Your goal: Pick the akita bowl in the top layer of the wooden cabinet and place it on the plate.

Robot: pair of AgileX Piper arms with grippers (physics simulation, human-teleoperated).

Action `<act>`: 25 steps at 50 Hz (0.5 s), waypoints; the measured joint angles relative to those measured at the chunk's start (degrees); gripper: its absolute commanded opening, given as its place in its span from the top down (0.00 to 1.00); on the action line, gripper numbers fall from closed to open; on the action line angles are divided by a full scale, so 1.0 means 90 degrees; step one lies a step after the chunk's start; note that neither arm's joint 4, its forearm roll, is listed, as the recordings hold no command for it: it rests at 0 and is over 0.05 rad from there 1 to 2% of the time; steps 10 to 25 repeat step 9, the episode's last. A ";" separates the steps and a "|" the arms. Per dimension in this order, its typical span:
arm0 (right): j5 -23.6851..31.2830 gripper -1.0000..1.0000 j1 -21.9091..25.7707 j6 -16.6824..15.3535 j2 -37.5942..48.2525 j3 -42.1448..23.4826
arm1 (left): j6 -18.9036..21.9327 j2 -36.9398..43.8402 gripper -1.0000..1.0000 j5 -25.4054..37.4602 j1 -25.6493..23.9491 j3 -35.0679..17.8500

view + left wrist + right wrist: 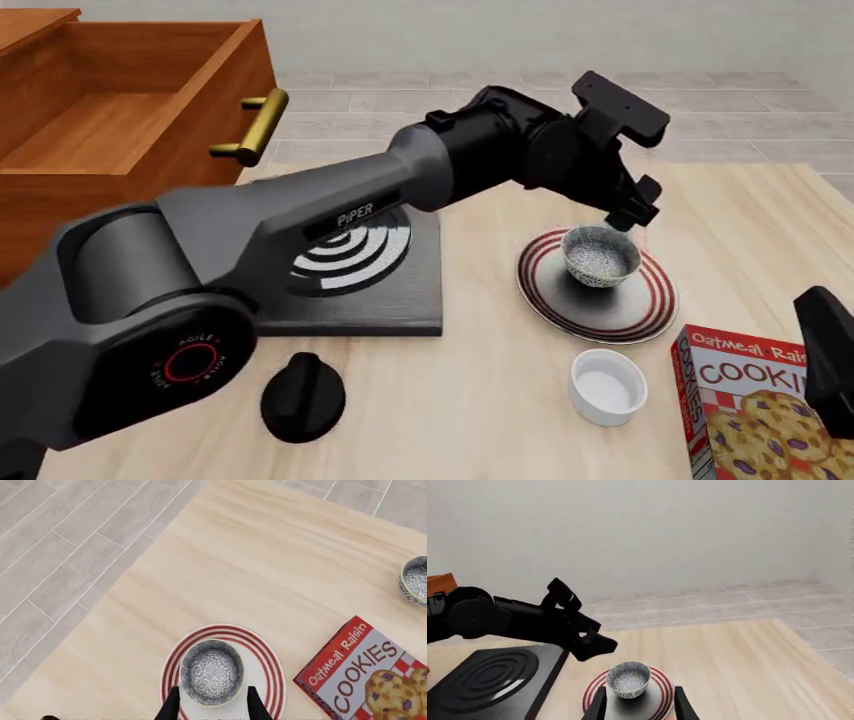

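Cabinet wood fills the far left of the front view: the wooden cabinet (80, 215) has its top layer (134, 105) pulled open, brass handle (254, 128) pointing toward the table. Just right of it lies the black stove burner (360, 265), with a black knob (304, 397) nearer the camera. The left arm reaches across the burner; its left gripper (212, 711) hovers over the akita bowl (599, 256), fingers spread to either side of the bowl and not visibly touching it. The bowl sits upright on the plate (597, 314). A white ramekin (607, 385) stands nearer, beside a cookie box (747, 410). The right gripper (639, 711) is parted and holds nothing.
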 measured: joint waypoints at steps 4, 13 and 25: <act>0.0001 0.00 0.0008 -0.0040 0.0000 -0.0004 | 0.0001 -0.0114 0.00 -0.0042 0.0023 0.0110; 0.0001 0.00 0.0018 -0.0095 0.0000 -0.0008 | -0.0015 -0.0265 0.00 -0.0109 0.0042 0.0276; 0.0001 0.00 0.0018 -0.0095 0.0000 -0.0008 | -0.0015 -0.0265 0.00 -0.0109 0.0042 0.0276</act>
